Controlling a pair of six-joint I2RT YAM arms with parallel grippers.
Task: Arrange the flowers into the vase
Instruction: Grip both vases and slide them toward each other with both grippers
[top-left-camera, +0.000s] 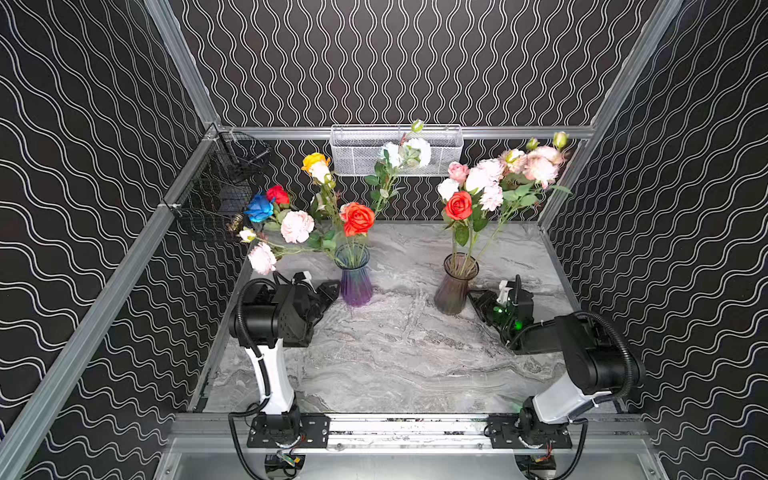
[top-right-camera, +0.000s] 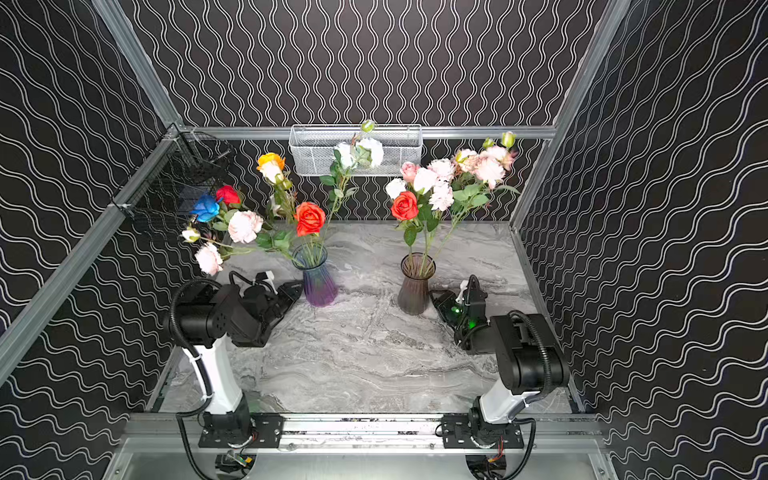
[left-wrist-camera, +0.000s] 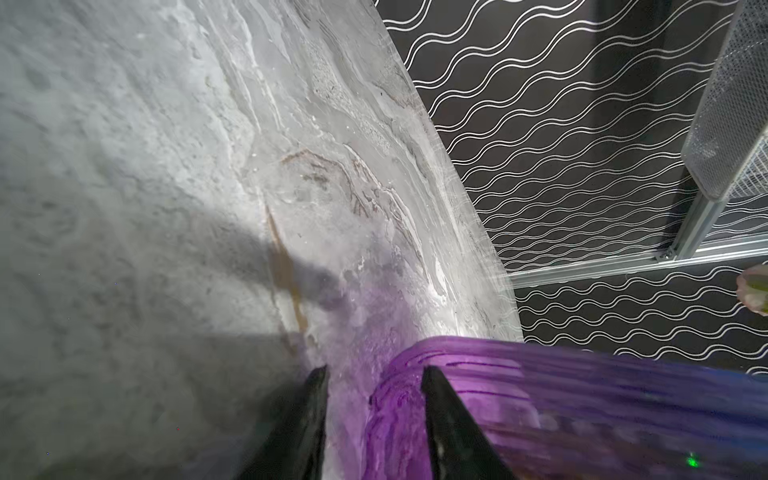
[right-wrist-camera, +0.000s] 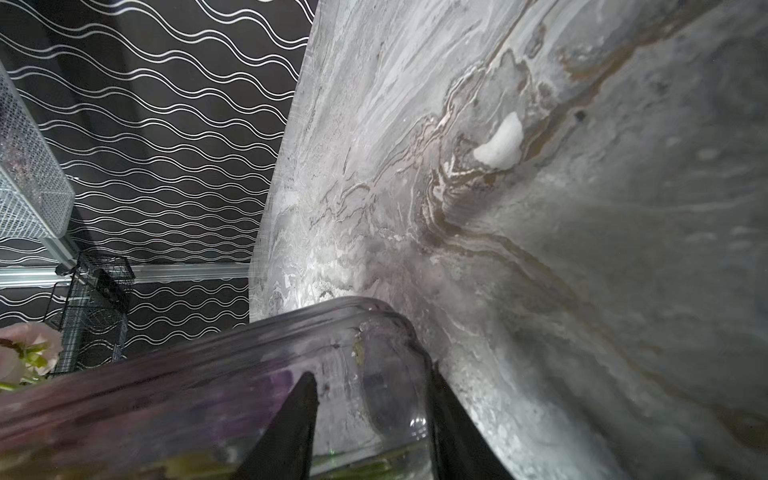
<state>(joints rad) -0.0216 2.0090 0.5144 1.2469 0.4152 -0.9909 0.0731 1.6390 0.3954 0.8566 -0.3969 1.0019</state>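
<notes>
While both arms lie low over the marbled worktop, each pincer sits at the foot of a vase. The left pincer has its jaws partway apart, and the purple vase stands upright just beyond its tips. In the left wrist view one finger crosses in front of the ribbed purple wall while the other points at bare worktop. Only the edge of the vase's foot shows in the gap, and I cannot tell whether the pincer touches the glass.

The right pincer is also half parted, with the smoky vase upright just ahead of it. In the right wrist view the rounded foot of that vase fills the gap, one finger lying along its edge; whether it presses there I cannot tell.

The flowers are in the vases, well above both pincers. From the purple vase rise a red rose, pink peonies, a blue rose and a yellow rose, spreading above and beyond the left pincer toward the black wire basket. From the smoky vase a second bunch of pale pink and white heads with one red rose leans away beyond the right pincer. The white blooms stand farthest from both pincers, in front of the white mesh basket.
</notes>
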